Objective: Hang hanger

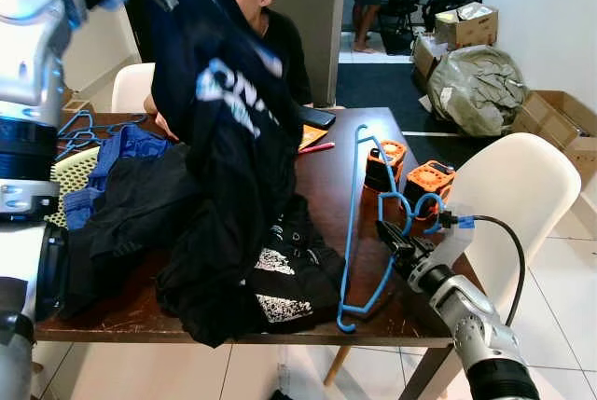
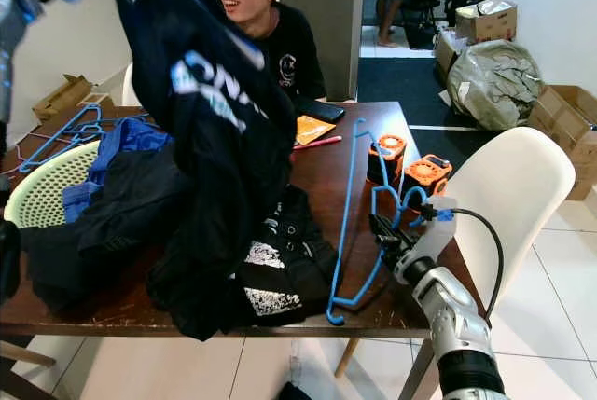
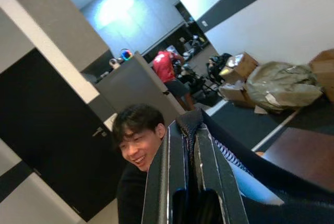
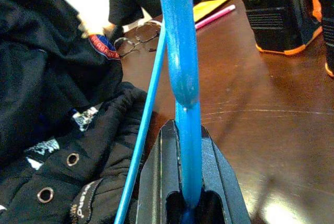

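Hanger-hanging is prepared from two sides. Over the table (image 1: 345, 167) the left end effector (image 3: 192, 153) lifts a dark shirt (image 1: 219, 120) high, fingers pressed tight on the cloth, probably so it falls open. The blue hanger (image 1: 359, 223) stands tilted at the table's right edge, because the right end effector (image 1: 399, 243) clamps its stem near the hook, perhaps ready to enter the shirt.

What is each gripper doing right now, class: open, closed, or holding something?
Left gripper: closed on the dark garment, held up high.
Right gripper: closed on the blue hanger above the table.
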Tool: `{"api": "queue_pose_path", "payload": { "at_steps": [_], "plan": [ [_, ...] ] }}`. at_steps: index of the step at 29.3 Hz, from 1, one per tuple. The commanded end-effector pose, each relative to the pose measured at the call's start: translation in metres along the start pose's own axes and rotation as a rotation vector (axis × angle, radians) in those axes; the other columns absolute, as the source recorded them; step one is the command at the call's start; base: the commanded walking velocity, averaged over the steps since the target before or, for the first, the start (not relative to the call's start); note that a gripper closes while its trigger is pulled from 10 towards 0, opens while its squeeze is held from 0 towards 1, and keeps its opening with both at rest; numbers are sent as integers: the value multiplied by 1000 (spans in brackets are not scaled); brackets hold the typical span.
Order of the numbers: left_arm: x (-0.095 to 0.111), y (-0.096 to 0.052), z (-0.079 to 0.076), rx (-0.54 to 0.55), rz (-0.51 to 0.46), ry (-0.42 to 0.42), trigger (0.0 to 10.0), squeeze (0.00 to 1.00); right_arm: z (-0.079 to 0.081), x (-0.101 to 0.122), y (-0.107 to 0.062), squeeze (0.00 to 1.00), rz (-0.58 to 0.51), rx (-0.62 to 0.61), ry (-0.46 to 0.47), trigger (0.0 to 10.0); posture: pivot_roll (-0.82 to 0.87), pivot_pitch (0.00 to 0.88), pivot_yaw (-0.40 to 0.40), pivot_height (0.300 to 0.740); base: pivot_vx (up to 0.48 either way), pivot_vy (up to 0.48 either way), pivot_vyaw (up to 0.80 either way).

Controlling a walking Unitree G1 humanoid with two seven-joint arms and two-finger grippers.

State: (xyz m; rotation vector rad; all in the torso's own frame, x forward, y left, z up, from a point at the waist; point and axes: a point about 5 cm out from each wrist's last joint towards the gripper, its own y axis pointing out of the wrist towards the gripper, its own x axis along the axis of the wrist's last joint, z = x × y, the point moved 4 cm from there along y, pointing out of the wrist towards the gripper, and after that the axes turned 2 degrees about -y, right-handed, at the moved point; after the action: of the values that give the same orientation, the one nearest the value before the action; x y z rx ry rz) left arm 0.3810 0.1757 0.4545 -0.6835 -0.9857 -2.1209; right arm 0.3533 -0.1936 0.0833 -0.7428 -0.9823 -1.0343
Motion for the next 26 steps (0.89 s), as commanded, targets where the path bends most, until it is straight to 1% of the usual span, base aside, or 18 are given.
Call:
{"api": "queue_pose_path", "payload": {
  "at_steps": [1,3,4,5,8,9,12,13,14,15,16,17,20,22,23,24,25,26],
  "plan": [
    [7,3,11,66,-14,47,7804,0,0,-11,0,0,39,-7,-4,10000,-6,0,36,740,0,0,0],
    [2,6,22,145,10,76,9294,0,0,-12,0,0,41,-6,-2,10000,-6,0,36,740,0,0,0],
    [2,6,22,145,10,76,9294,0,0,-12,0,0,41,-6,-2,10000,-6,0,36,740,0,0,0],
    [1,6,25,167,17,77,10000,0,0,-12,1,0,42,-6,-1,10000,-6,0,36,740,0,0,0],
    [0,6,28,187,19,86,10000,0,0,-12,0,0,43,-5,-1,10000,-4,0,33,740,0,0,0],
    [2,7,29,194,11,101,10000,0,0,-13,1,0,43,-5,-1,10000,-3,0,33,740,0,0,0],
    [6,8,26,180,-13,114,10000,0,0,-13,1,0,44,-5,1,10000,-3,0,33,740,0,0,0],
    [19,10,19,117,-104,-14,10000,0,0,-13,1,0,43,-6,3,10000,-1,0,36,740,0,0,0],
    [19,10,19,117,-104,-14,10000,0,0,-13,1,0,43,-6,3,10000,-1,0,36,740,0,0,0],
    [37,9,10,35,-201,-91,10000,0,-1,-13,1,0,42,-8,8,10000,-2,0,38,740,0,0,0],
    [37,9,10,35,-201,-91,10000,0,-1,-13,1,0,42,-8,8,10000,-2,0,38,740,0,0,0],
    [46,6,5,-12,-256,-129,10000,0,-1,-14,1,0,41,-10,11,10000,3,0,35,740,0,0,0],
    [43,5,6,-8,-249,-132,10000,0,-2,-14,1,0,42,-10,11,10000,3,0,35,740,0,0,0],
    [16,1,18,80,-145,-125,10000,0,-2,-14,1,0,44,-9,10,10000,3,0,35,740,0,0,0],
    [16,1,18,80,-145,-125,10000,0,-2,-14,1,0,44,-9,10,10000,3,0,35,740,0,0,0],
    [-10,-5,23,140,-59,-142,10000,0,-2,-14,1,0,46,-8,9,10000,3,0,35,740,0,0,0],
    [-10,-5,23,140,-59,-142,10000,0,-2,-14,1,0,46,-8,9,10000,3,0,35,740,0,0,0],
    [-35,-14,26,185,22,-169,10000,0,-1,-14,1,0,47,-7,8,10000,2,0,33,740,0,0,0]
  ]
}}
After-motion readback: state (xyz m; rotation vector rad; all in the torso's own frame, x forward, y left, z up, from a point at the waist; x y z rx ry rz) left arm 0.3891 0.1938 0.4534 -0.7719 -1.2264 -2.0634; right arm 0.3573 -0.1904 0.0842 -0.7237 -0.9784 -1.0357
